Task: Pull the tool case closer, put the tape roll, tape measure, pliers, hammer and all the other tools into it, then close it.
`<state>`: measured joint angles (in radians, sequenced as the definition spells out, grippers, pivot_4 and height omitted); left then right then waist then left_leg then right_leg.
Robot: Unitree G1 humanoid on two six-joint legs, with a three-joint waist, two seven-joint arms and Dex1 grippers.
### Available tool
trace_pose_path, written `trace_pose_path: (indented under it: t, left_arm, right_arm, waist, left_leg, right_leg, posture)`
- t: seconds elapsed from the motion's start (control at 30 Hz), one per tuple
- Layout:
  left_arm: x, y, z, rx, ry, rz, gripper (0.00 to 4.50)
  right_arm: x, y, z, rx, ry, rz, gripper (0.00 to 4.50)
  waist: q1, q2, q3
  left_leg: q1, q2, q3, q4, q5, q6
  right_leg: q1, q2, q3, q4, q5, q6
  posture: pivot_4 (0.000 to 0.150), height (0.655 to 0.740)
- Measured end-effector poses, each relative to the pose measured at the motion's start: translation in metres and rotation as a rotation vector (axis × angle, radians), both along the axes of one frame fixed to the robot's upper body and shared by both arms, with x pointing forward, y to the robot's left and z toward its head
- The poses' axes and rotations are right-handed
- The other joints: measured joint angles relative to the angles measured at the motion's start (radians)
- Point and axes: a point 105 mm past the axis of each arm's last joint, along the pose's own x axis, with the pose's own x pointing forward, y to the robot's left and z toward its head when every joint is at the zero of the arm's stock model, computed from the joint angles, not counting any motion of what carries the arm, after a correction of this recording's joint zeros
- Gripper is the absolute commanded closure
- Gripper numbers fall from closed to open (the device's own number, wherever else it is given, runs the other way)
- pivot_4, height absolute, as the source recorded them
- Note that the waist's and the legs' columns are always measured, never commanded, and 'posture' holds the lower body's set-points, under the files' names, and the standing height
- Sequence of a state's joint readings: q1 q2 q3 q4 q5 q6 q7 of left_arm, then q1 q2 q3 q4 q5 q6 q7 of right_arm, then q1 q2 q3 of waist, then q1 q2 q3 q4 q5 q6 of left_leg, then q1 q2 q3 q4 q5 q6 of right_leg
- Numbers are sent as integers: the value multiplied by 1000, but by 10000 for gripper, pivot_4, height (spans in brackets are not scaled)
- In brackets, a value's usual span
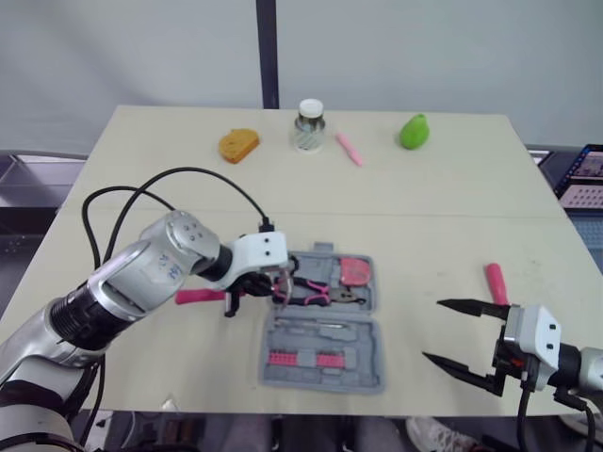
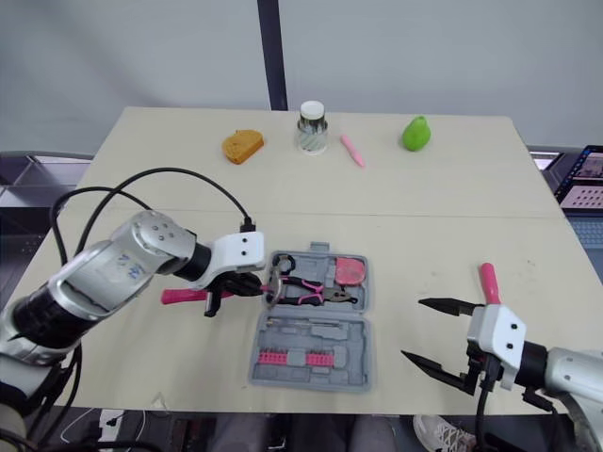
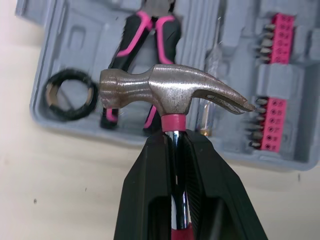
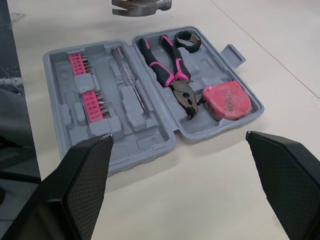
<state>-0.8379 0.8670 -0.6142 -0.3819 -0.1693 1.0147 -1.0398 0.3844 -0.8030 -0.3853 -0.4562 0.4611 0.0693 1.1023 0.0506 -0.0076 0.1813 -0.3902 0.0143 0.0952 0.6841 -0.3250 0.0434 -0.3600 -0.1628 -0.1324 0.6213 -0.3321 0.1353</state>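
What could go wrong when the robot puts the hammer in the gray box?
1. The left gripper pinches the hammer on its thin shiny neck, so it might slip or twist.
2. The pliers and tape roll lie in the tool case near the hammer head. It could land on them, and then the case may not close.
3. A pink tool lies on the table by the open right gripper and could be forgotten.

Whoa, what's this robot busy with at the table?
It is packing an open tool case. The left end effector grips a hammer just below its head, beside the case. Pliers, a tape roll and a tape measure lie inside. The right end effector hangs open near a pink-handled tool lying on the table.
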Motion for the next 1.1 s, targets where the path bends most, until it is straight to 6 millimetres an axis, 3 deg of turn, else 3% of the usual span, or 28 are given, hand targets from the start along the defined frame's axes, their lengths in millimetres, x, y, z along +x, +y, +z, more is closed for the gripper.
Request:
trace_pose_path:
  t: [0.2,0.5,0.93,1.1]
  left_arm:
    - [-2,-35,2,0,-44,-111,44343]
    - [-18,-68,-21,38,-18,-206,44343]
    - [-26,-105,-21,25,-61,-220,44343]
    - [-29,-109,-25,38,-55,-193,44343]
  right_arm:
    - [2,0,-4,0,15,-1,0]
    - [-7,-5,-11,-17,62,-4,0]
    - [-21,-20,-15,-112,101,15,0]
    - [-23,-27,-14,-133,110,7,0]
  waist:
    - [3,0,0]
    - [2,0,0]
    - [3,0,0]
    - [3,0,0]
  left_leg:
    - [-1,-1,-1,1,1,1]
    - [-1,-1,-1,1,1,1]
    - [-1,-1,-2,2,1,2]
    - [-1,-1,-2,2,1,2]
  right_leg:
    - [1,0,0,0,0,1]
    - [1,0,0,0,0,1]
    - [2,0,0,0,0,1]
    - [2,0,0,0,0,1]
  posture:
    - [1500,6950]
    - [1500,6950]
    - [1500,6950]
    - [1500,6950]
